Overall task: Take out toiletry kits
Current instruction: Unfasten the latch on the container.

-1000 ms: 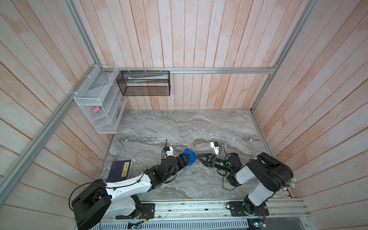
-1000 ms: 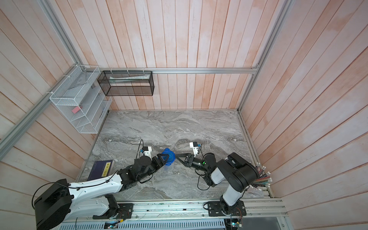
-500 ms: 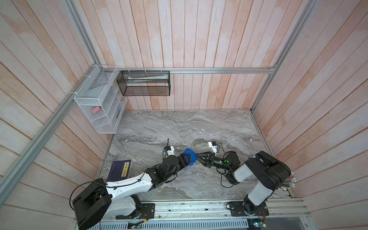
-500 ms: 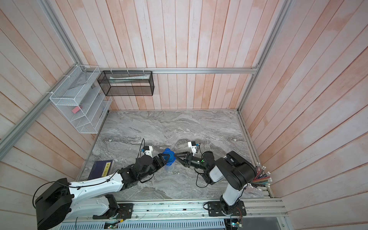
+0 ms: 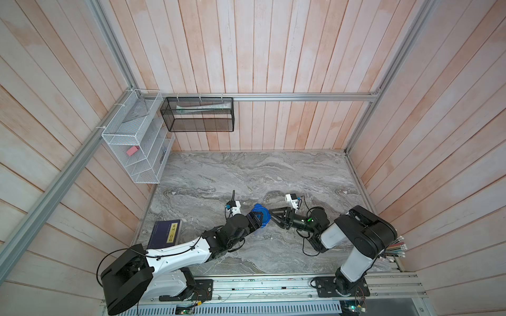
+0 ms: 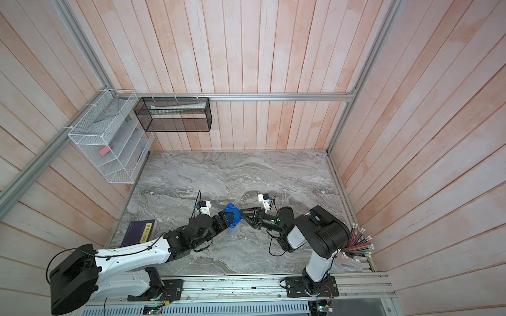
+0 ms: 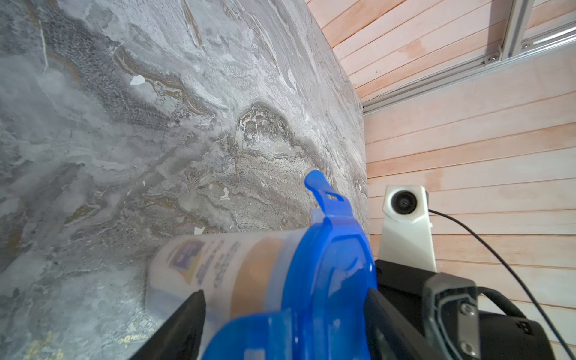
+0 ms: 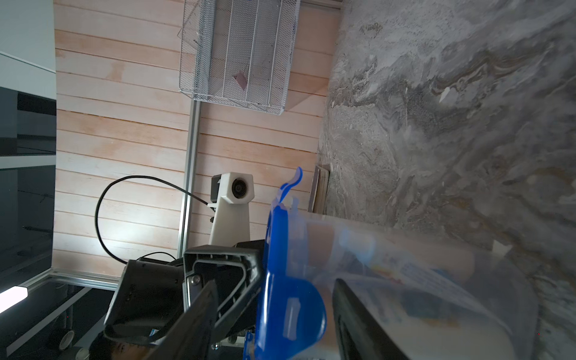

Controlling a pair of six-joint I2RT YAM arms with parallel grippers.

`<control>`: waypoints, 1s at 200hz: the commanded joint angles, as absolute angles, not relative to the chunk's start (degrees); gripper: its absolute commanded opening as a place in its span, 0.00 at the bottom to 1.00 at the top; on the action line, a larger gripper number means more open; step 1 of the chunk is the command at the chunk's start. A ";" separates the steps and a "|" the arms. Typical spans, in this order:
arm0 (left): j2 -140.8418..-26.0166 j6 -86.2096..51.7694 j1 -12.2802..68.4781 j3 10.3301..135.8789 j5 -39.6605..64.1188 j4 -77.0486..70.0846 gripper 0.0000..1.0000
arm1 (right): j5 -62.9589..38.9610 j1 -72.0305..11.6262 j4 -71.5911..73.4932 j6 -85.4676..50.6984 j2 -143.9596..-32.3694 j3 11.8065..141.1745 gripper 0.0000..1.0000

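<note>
**Kits inside jar, both grippers at the lid**

The toiletry kits [image 7: 215, 268] sit inside the clear jar [image 7: 162, 280]. The jar stands upright on the marble tabletop [image 5: 246, 169], near its front middle, with the blue clip lid [image 7: 330, 265] on. Through the cloudy wall only one white bottle [image 8: 405, 268] reads clearly, with a printed label and an amber cap [image 7: 255, 271] just under the lid. The other contents are too blurred to name.

The left gripper [image 7: 283, 293] comes in from the jar's left side. One finger is low against the jar body, the other is past the lid top, and a blue lid flap fills the space between them. Can't tell if it is clamped or just straddling.

The right gripper [image 8: 276, 283] comes in from the opposite side. Its jaws are spread, a lid flap [image 8: 290, 311] sits between them, and there is visible slack on one side, so it is not gripping.

In both top views the two gripper tips meet at the lid [image 5: 260, 214], nearly nose to nose. The kits are therefore directly below and between both end effectors, closed in by the jar wall.

A dark blue book [image 5: 167, 234] lies flat on the tabletop near the left arm, well apart from the jar.
</note>
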State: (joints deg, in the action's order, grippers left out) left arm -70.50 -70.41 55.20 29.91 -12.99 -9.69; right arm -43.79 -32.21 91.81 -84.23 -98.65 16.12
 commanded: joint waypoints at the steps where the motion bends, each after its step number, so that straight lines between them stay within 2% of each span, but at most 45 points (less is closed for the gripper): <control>1: -76.60 -68.29 56.90 26.27 -7.12 9.22 0.76 | -48.20 -33.27 103.45 -85.98 -95.15 17.07 0.57; 56: -81.84 -66.75 59.60 29.87 -7.56 10.63 0.73 | -46.58 -30.90 103.46 -86.16 -90.88 11.27 0.57; 76: -84.28 -66.23 60.63 31.74 -7.94 11.85 0.72 | -46.74 -30.11 103.45 -86.37 -90.96 10.17 0.53; 106: -86.46 -65.37 61.78 33.86 -8.61 13.08 0.72 | -47.97 -29.53 103.45 -86.75 -90.06 8.85 0.38; 169: -87.90 -65.57 63.43 35.21 -9.82 14.49 0.71 | -49.30 -28.48 103.46 -88.15 -86.31 6.38 0.20; 200: -89.23 -65.26 64.51 36.88 -10.81 15.46 0.71 | -49.60 -28.16 103.48 -88.50 -86.31 5.23 0.15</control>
State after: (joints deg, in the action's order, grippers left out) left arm -82.00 -67.51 61.12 40.64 -21.06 -7.27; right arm -45.58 -27.51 88.09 -87.44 -88.05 4.84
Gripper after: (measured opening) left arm 0.713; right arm 0.289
